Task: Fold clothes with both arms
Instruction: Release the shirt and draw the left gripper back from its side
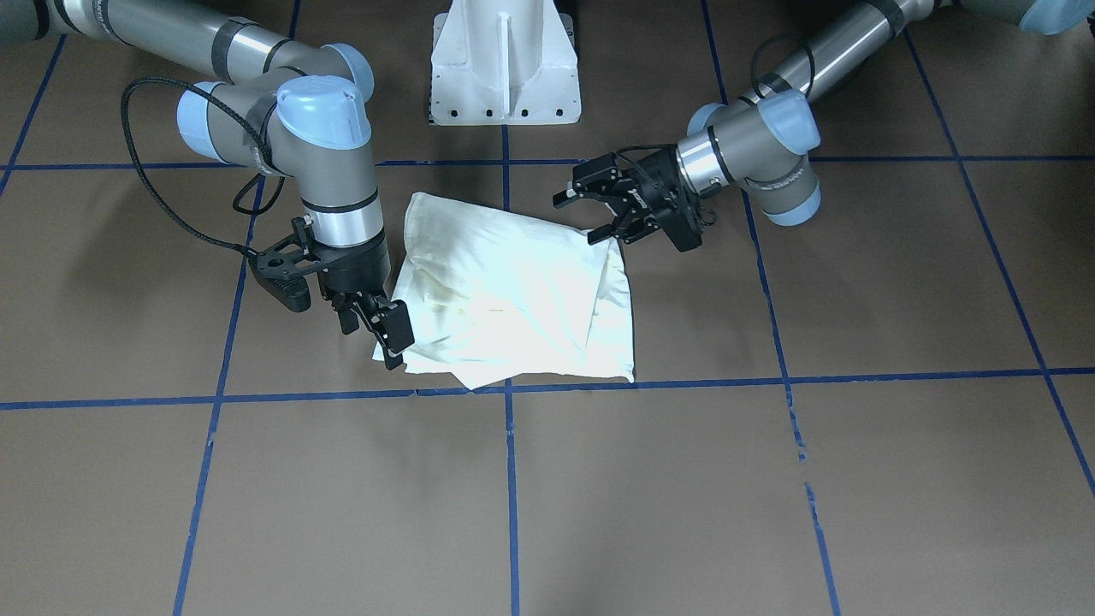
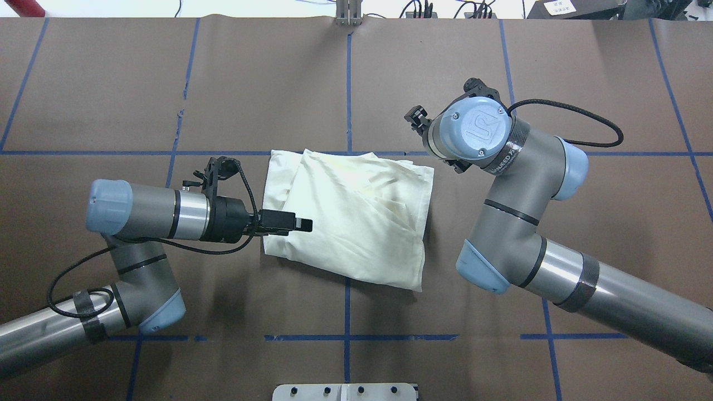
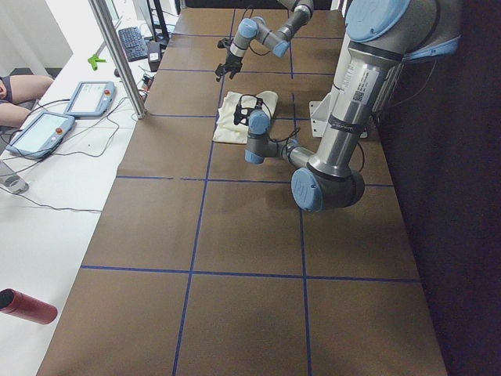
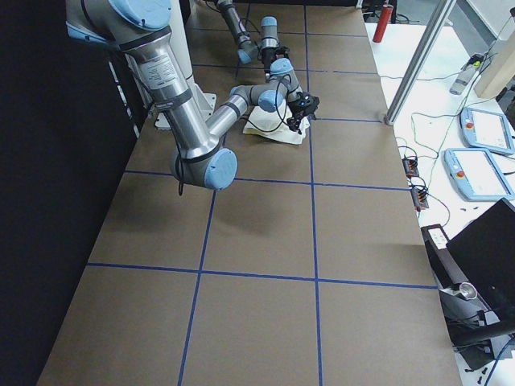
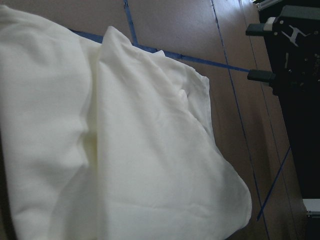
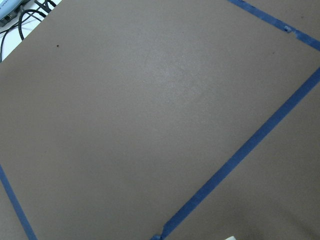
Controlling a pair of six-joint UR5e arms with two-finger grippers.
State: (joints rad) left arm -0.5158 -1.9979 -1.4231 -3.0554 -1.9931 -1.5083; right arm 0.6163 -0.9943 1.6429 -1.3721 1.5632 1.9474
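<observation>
Both were released: left tool (image 1: pixel 578 220) over the shirt (image 1: pixel 513 299) corner, right tool (image 1: pixel 376 334) by its opposite edge; pinching all layers looked key

UR logo on R arm cap (image 2: pixel 480 127)

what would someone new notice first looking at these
The cream shirt, folded into a rumpled block with its plain side up, lies bright against the brown table near its middle. Two grey arms flank it: the left gripper hovers open at one corner, and the right gripper hovers open at the opposite edge.
</observation>
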